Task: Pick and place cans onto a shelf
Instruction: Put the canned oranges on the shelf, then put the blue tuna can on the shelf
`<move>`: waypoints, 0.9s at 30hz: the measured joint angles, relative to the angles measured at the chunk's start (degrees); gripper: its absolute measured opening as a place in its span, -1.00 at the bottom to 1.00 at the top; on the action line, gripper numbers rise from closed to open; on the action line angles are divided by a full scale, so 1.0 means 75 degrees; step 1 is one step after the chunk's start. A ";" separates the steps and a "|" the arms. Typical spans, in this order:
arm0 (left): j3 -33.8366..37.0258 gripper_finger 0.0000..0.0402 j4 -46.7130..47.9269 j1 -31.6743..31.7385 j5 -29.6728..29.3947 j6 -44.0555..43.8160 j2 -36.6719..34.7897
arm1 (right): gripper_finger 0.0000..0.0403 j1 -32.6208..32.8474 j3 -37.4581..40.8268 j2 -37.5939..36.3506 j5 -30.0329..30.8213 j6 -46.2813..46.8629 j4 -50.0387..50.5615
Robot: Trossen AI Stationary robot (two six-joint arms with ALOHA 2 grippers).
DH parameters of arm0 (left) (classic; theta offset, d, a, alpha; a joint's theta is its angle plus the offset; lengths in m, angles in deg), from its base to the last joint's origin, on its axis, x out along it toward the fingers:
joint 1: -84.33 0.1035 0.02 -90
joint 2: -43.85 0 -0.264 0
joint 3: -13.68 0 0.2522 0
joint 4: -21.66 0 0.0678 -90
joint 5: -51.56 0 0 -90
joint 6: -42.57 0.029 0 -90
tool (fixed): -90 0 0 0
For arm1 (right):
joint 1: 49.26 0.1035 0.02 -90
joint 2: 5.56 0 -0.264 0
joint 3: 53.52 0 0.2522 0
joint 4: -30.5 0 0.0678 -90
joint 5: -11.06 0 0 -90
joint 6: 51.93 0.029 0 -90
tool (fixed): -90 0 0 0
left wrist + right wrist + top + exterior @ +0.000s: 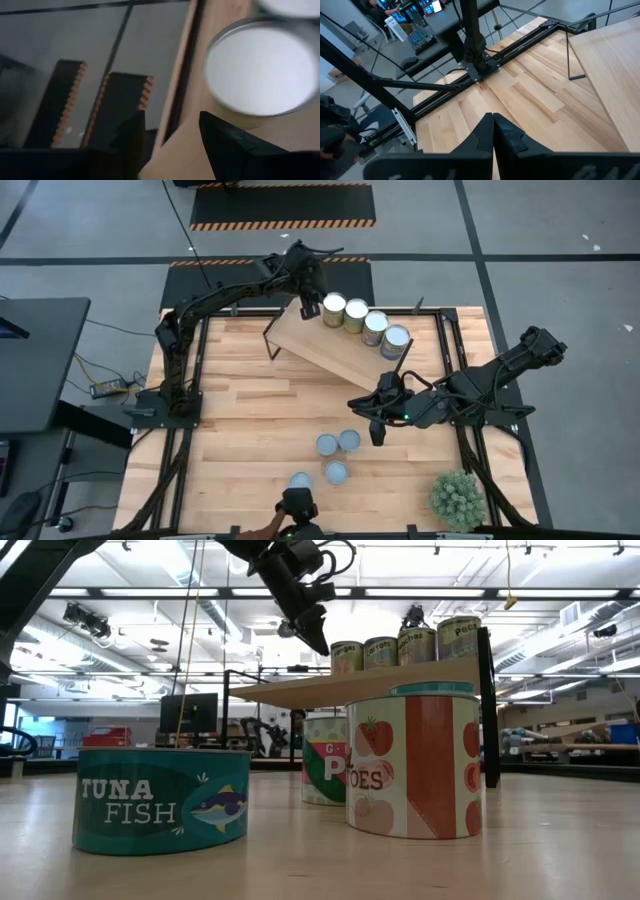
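Shelf (335, 350): four cans (365, 320) in a row. Left tool (309, 307) beside them, fingers apart, empty. Right tool (376, 435) closed, empty, above bench (250, 420).

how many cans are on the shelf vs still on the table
8 in all. 4 stand in a row on the shelf: cans at. 4 remain on the table. None looks hidden.

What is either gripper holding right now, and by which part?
Nothing. The left gripper stands open beside the end can on the shelf, gripping nothing. The right gripper is shut and empty above the table.
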 joint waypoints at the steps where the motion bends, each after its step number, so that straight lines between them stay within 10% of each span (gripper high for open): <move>1: 0.0000 -0.05 0.0041 -0.0002 -0.0160 0.0010 -0.0002 | -0.96 0.0000 0.0000 0.0000 0.0000 0.0000 0.0002; 27: 0.0000 -0.05 0.4004 -0.2429 0.1965 -0.1777 -0.2593 | -0.96 0.0006 -0.1186 -0.0377 -0.1848 0.0276 0.3628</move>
